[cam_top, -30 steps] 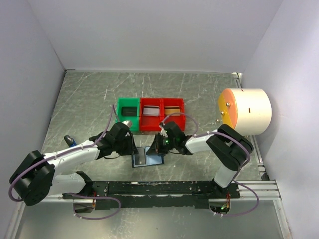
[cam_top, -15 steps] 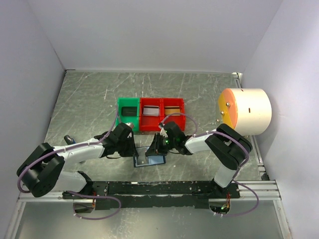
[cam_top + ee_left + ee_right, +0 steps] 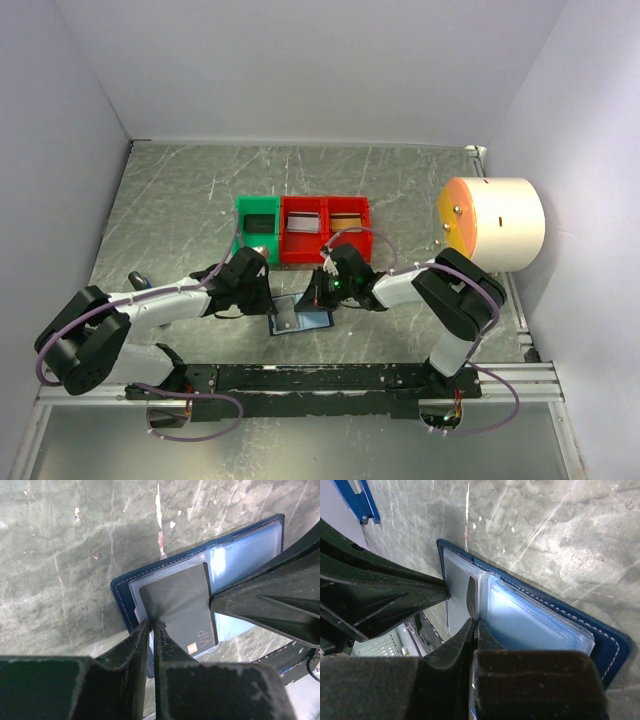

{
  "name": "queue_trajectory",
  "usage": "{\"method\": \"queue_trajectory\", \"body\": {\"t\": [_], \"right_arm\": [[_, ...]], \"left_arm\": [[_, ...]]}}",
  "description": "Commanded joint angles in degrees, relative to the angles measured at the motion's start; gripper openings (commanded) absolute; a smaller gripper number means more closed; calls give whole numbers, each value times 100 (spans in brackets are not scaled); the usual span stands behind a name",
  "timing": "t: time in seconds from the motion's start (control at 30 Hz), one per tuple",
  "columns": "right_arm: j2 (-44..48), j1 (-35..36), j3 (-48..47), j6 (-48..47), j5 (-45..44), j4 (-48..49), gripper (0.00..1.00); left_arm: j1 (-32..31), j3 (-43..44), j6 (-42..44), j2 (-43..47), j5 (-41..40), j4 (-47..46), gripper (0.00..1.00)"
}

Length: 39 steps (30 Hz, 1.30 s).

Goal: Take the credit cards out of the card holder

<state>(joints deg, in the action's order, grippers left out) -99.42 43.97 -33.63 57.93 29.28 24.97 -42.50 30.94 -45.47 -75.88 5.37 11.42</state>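
The navy card holder [image 3: 312, 321] lies open on the table between my two grippers. In the left wrist view the holder [image 3: 125, 600] shows its clear pockets, and a dark grey credit card [image 3: 180, 605] marked VIP lies on its left half. My left gripper [image 3: 151, 625] is shut, with its tips at the middle of that card's left edge. My right gripper [image 3: 474, 625] is shut on a thin pocket leaf at the fold of the holder [image 3: 540, 625]. In the top view the left gripper [image 3: 264, 300] sits at the holder's left edge and the right gripper [image 3: 317, 296] at its far edge.
A green bin [image 3: 240, 222] and two red bins [image 3: 285, 240] stand just behind the holder. A silvery card [image 3: 302, 226] and a tan card [image 3: 347, 221] lie in the red bins. A white cylinder with an orange face [image 3: 495, 222] stands at the right. A small blue tag [image 3: 140, 281] lies at the left.
The left arm's elbow has swung right and its gripper has settled at the holder's left half. The holder has shifted slightly to the right. The right arm has hardly moved.
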Motion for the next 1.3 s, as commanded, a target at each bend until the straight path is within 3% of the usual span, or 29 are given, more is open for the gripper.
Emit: {"method": "queue_trajectory", "body": {"t": [0.0, 0.43, 0.63, 0.8, 1.03, 1.27], "right_arm": [[353, 23, 38, -124, -260, -160, 0], [652, -230, 332, -342, -236, -464, 0], [255, -108, 162, -329, 155, -93, 20], [-145, 185, -148, -329, 53, -164, 22], [-76, 160, 118, 39, 394, 716, 1], [374, -160, 543, 213, 212, 722, 0]], "left_arm": [[-144, 9, -40, -154, -140, 78, 18], [-148, -85, -54, -25, -236, 128, 18], [-153, -108, -15, -44, -91, -76, 16], [-159, -114, -27, -85, -81, -97, 11], [-171, -186, -60, -104, -7, -219, 9], [-171, -141, -57, -56, -227, 0, 7]]}}
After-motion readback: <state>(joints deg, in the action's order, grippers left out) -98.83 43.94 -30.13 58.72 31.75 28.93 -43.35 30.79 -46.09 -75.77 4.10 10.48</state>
